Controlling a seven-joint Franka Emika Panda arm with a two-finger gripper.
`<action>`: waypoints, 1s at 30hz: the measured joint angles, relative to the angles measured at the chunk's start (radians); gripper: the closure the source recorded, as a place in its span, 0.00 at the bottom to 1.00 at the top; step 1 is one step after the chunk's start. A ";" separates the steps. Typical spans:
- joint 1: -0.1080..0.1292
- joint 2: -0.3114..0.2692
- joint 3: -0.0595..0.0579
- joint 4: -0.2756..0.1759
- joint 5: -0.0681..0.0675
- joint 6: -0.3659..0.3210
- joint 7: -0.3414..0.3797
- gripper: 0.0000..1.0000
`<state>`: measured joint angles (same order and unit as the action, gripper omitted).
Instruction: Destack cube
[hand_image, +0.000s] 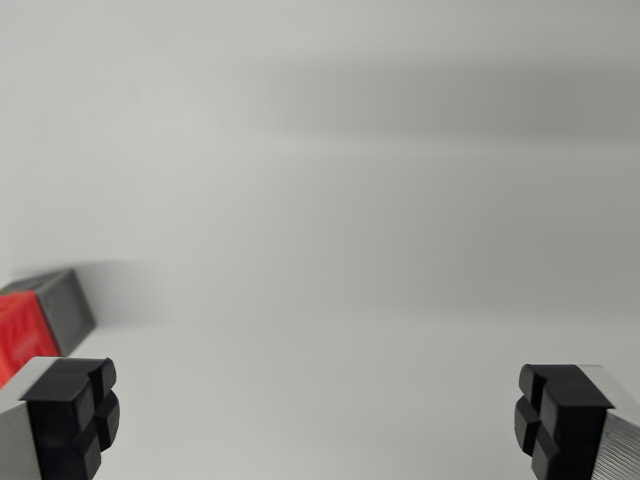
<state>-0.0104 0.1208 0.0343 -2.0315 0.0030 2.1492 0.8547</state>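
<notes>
Wrist view: gripper (320, 415) spread wide w/ nothing between its black pads (75, 410), above a pale grey surface (340, 220); blurred red-and-grey cube (40, 315) at far left edge, cropped, corner angled toward the pads, long axis unclear.

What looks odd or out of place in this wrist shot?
Nothing looks damaged or spilled. The red and grey cube sits cut off at the wrist view's left edge, well off-centre from the open gripper, whose fingers hold nothing.

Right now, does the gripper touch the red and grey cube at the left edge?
Apart. In the wrist view the open gripper holds nothing, and pale surface shows between the left finger's pad and the cube.
</notes>
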 joint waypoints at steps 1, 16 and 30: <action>0.001 0.000 0.000 -0.002 0.000 0.002 0.001 0.00; 0.038 -0.011 0.018 -0.074 -0.001 0.063 0.026 0.00; 0.082 -0.014 0.040 -0.143 -0.005 0.129 0.059 0.00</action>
<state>0.0716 0.1071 0.0743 -2.1740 -0.0017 2.2783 0.9135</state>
